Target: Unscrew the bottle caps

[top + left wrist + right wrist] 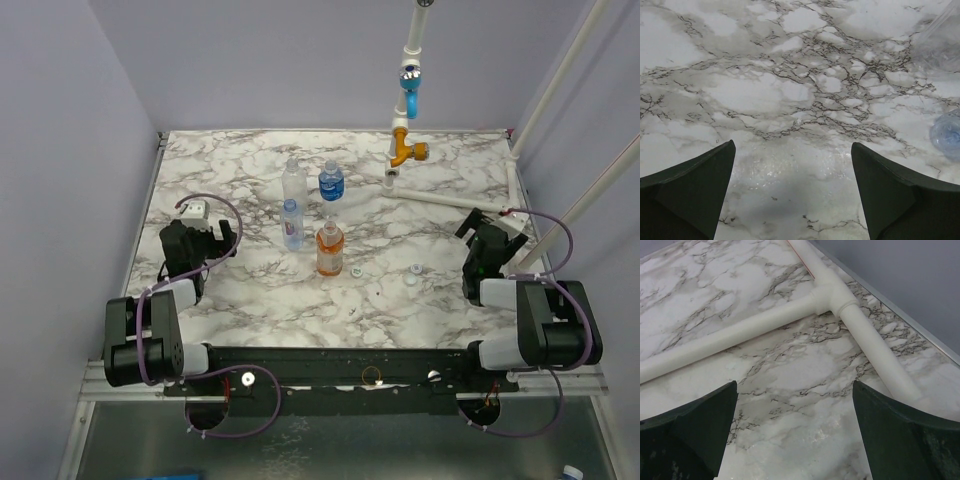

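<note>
Four bottles stand close together mid-table: a clear unlabelled one [293,180], a clear one with a dark blue label [331,185], a slim light-blue-labelled one [292,222] and an orange one [330,249]. Three small white caps lie loose on the table right of the orange bottle [357,270], [416,268], [410,281]. I cannot tell which bottle necks still carry caps. My left gripper [226,240] [792,150] is open and empty, left of the bottles; two bottle bases [946,134] show at its view's right edge. My right gripper [492,228] [795,390] is open and empty at the right.
A white pipe with blue and orange fittings [408,120] rises at the back. Its white base pipes [450,198] lie on the marble table [230,290], with a T-joint [830,295] just ahead of my right gripper. Walls enclose the table.
</note>
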Robot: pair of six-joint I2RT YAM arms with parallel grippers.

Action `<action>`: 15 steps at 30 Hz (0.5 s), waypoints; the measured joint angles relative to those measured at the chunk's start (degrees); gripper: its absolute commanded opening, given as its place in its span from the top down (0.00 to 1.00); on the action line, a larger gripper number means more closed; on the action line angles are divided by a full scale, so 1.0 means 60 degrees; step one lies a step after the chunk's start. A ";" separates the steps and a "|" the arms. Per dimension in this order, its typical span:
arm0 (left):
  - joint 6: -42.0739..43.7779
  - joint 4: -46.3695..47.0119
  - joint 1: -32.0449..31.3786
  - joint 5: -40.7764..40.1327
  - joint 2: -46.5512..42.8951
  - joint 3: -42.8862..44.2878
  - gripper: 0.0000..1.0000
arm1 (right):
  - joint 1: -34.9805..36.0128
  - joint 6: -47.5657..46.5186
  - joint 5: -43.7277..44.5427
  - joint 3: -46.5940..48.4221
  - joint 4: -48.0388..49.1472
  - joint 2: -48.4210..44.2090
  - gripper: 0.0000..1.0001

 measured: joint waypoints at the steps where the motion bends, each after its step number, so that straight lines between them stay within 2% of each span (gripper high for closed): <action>1: -0.0018 0.0484 0.0022 -0.0004 0.0076 -0.0229 0.01 | 0.0000 -0.0135 -0.0106 -0.0015 0.0277 0.0168 0.00; 4: -0.0080 0.1920 0.0109 -0.0004 0.0433 -0.0860 0.01 | 0.0000 -0.0433 -0.0423 -0.0015 0.0965 0.0623 0.00; 10: -0.0208 0.3038 0.0149 0.0062 0.0889 -0.0954 0.01 | -0.0004 -0.0878 -0.1137 0.0011 0.2200 0.1621 0.00; 15: -0.0590 0.3949 0.0149 0.0109 0.0943 -0.1053 0.01 | 0.0000 -0.1271 -0.1851 -0.0215 0.3016 0.1840 0.00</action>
